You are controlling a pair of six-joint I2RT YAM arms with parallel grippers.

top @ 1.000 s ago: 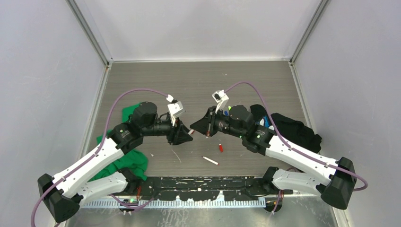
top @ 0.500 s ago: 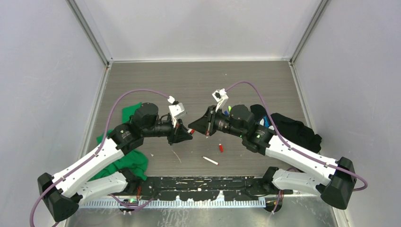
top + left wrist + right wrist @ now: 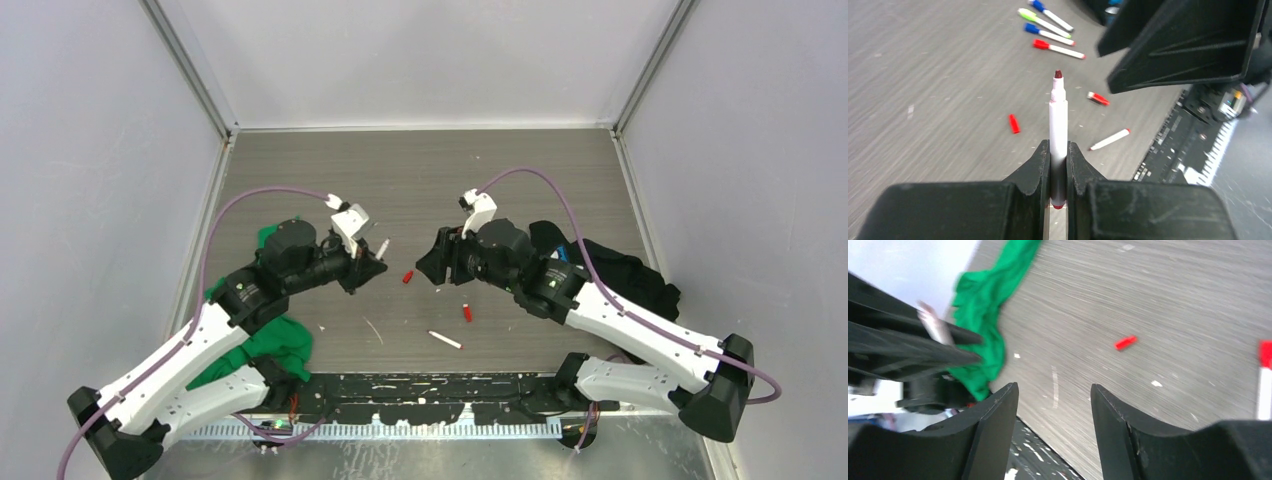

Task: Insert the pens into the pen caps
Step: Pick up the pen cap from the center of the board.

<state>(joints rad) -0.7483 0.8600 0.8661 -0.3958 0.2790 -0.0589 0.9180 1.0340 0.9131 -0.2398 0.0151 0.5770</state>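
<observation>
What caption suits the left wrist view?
Left end effector grips an uncapped red-tipped pen; a loose red cap lies on the table.

From my station I count 2 arms of the same build. The left arm [image 3: 190, 345] and the right arm [image 3: 640, 335] have white shells on the long links, rounded black housings at the joints and black blocks at the bases. The left cable [image 3: 270, 189] is purple and runs along the arm to the left camera block [image 3: 352, 218], a small white box at the wrist. The right cable [image 3: 530, 170] and the right camera block [image 3: 478, 208] match them. The left hand [image 3: 1058, 150] and the right hand [image 3: 1054, 390] are matte black plastic, each with 2 wedge-shaped fingers [image 3: 998, 410].
</observation>
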